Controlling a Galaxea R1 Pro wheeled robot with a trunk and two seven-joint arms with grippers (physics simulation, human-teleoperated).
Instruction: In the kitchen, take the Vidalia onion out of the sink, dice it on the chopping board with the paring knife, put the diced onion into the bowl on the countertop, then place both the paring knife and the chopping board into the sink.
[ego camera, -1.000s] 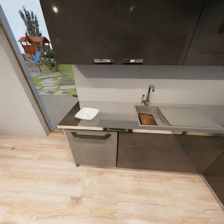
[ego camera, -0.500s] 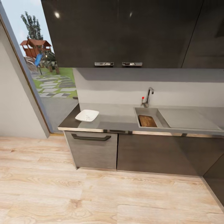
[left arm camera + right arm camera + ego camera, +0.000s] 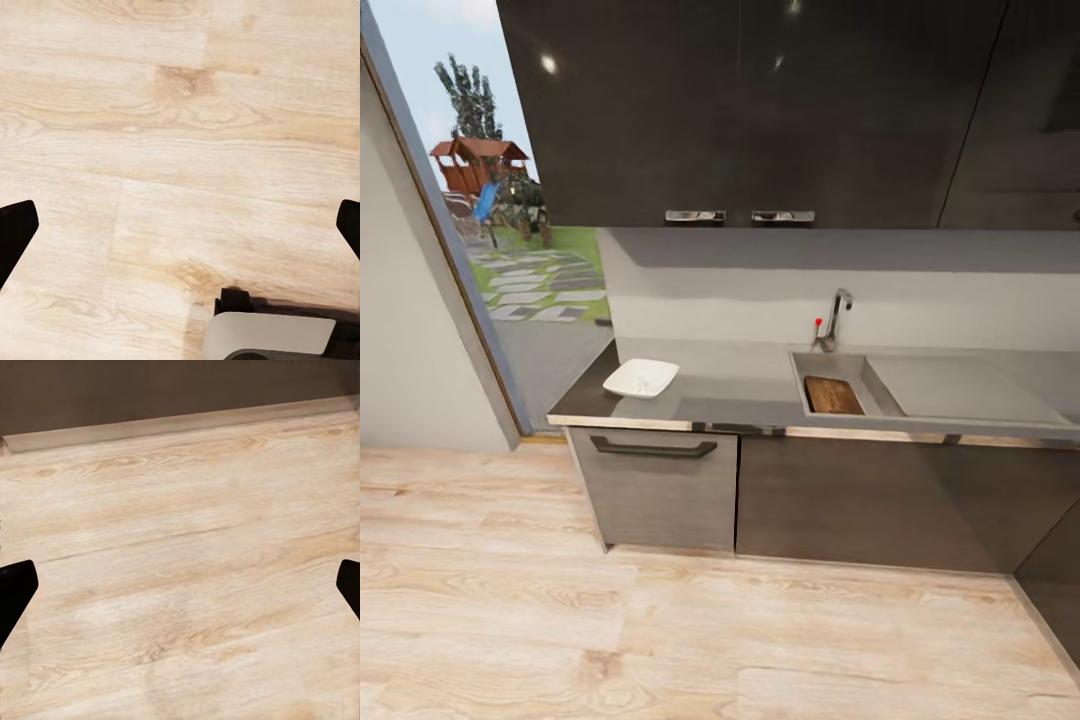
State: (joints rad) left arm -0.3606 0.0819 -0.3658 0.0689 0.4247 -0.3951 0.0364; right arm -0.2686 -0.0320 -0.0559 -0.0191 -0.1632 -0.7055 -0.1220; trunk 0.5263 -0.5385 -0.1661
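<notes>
From the head view you're looking at one glossy dark grey tabletop over dark grey cabinet fronts, with light wood plank floor in front of it. On the tabletop's left end sits one white shallow square bowl; whatever's inside it is too small to make out. Further right there's one rectangular stainless-steel sink with a flat drainboard running off to the right, and one chrome gooseneck tap with a red-tipped lever behind it. One dark brown wooden chopping board is lying inside the basin. Can't pick out the knife from here. Two chrome handles sit side by side on the dark upper cabinets. The lower-left cabinet front has one long dark handle. On the left you get a tall window with a garden and one red-roofed play structure outside. No writing or labels readable anywhere.

Left wrist view: your left gripper points down at the plank floor, its two dark fingers spread wide to the picture's edges, holding nothing. A pale grey bit of the robot shows just past them.

Right wrist view: same deal, your right gripper has both dark fingers spread wide apart over the floor, nothing between them, with the dark cabinet base beyond.
</notes>
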